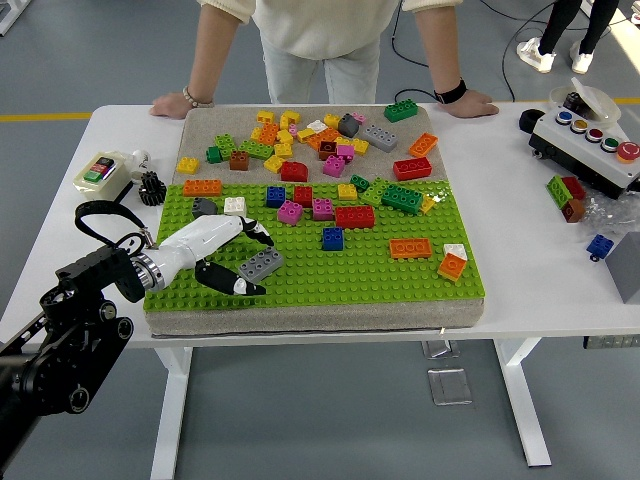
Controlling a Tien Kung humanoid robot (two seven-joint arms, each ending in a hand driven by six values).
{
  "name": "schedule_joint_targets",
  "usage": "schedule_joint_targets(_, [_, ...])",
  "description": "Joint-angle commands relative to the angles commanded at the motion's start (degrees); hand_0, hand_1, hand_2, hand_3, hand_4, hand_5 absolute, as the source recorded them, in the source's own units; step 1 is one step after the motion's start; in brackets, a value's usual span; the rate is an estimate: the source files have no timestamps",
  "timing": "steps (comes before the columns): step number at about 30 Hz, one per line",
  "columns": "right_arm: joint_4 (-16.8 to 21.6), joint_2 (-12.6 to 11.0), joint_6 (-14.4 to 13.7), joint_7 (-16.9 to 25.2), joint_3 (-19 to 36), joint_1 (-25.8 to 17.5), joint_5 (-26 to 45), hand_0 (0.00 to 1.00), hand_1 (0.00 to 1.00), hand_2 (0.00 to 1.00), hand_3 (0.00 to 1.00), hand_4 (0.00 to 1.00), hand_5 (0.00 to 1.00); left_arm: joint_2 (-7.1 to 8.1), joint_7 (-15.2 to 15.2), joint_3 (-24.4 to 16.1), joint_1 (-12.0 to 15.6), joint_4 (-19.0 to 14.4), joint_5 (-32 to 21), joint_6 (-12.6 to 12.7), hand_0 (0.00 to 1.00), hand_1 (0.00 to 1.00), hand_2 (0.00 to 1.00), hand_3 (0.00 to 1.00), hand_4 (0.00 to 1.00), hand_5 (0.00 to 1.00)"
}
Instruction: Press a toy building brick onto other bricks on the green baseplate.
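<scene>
The green baseplate (360, 275) lies on a grey mat and carries several scattered bricks, among them a red one (354, 216), a blue one (332, 238) and an orange one (410, 247). A grey two-by-four brick (261, 264) lies skewed on the studs at the plate's front left. My left hand (250, 262), white with black fingertips, reaches in from the left. Its fingers (256, 231) are spread above the grey brick and its thumb (236, 284) sits below it, so the brick lies in the gap and is not gripped.
Many loose bricks (310, 135) are piled on the mat behind the plate. A person stands at the far side with one hand (172, 103) and the other hand (472, 102) resting on the table. A button box (590, 145) and stray bricks (568, 194) sit at the right, a small switch box (102, 172) at the left.
</scene>
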Motion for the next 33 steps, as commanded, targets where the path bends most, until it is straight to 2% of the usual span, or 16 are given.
schedule_joint_targets(3, [0.0,0.0,0.1,-0.1,0.0,0.0,0.1,0.739,0.660,0.707,0.586,0.911,0.503,-0.26,-0.5,0.0,-0.1,0.8,0.0,2.7,0.842,0.750,0.736,0.739,0.998,0.287])
schedule_joint_targets(4, [0.0,0.0,0.1,-0.1,0.0,0.0,0.1,0.739,0.660,0.707,0.586,0.911,0.503,-0.31,-0.7,0.0,-0.2,1.0,0.0,3.1,0.842,0.750,0.736,0.739,0.998,0.287])
schedule_joint_targets(5, [0.0,0.0,0.1,-0.1,-0.1,0.0,0.1,0.739,0.660,0.707,0.585,0.911,0.503,-0.41,-1.0,0.0,-0.3,1.4,0.0,3.9,0.887,0.772,0.757,0.800,0.998,0.285])
schedule_joint_targets(9, [0.0,0.0,0.1,0.0,-0.1,0.1,0.1,0.739,0.660,0.707,0.585,0.911,0.503,-0.73,-1.6,-0.1,-0.4,2.5,0.0,5.9,0.887,0.772,0.757,0.800,0.998,0.285])
schedule_joint_targets(18, [0.0,0.0,0.1,-0.1,-0.2,0.1,0.2,0.739,0.660,0.707,0.587,0.912,0.502,-1.49,-1.9,0.2,-0.2,4.1,0.0,8.0,0.913,0.782,0.771,0.812,0.998,0.268])
schedule_joint_targets(33, [0.0,0.0,0.0,-0.3,-0.4,0.1,0.2,0.740,0.660,0.707,0.585,0.911,0.503,-1.87,-2.4,-0.2,-0.3,7.1,0.0,11.6,0.913,0.780,0.768,0.811,0.998,0.257])
